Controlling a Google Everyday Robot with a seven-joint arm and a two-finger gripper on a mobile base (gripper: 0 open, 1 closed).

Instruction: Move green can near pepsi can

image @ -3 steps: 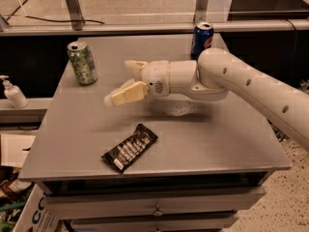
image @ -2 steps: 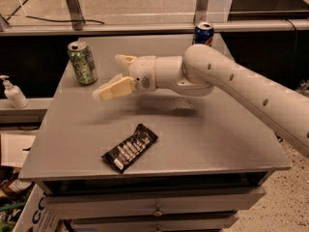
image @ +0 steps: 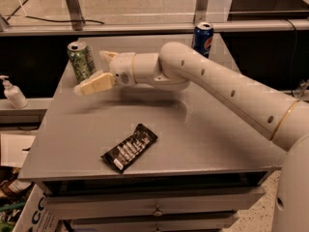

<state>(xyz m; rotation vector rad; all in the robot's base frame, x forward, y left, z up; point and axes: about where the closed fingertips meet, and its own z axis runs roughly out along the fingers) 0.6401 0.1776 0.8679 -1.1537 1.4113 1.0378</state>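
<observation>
The green can (image: pixel 80 62) stands upright at the back left corner of the grey table (image: pixel 203 129). The pepsi can (image: pixel 203 38) stands upright at the back edge, right of centre, partly behind my arm. My gripper (image: pixel 91 72) reaches left across the table and sits just right of the green can, at its height. It is open, with one cream finger (image: pixel 94 84) in front of the can's base and the other (image: pixel 107 56) behind and right of it. The can is not held.
A black snack packet (image: pixel 129 148) lies flat near the table's front edge. A white pump bottle (image: pixel 13 94) stands on a lower ledge to the left. A railing runs behind the table. Drawers sit under the tabletop.
My gripper has moved left across the table toward the green can and now sits right beside it. Both cans and the packet have stayed put.
</observation>
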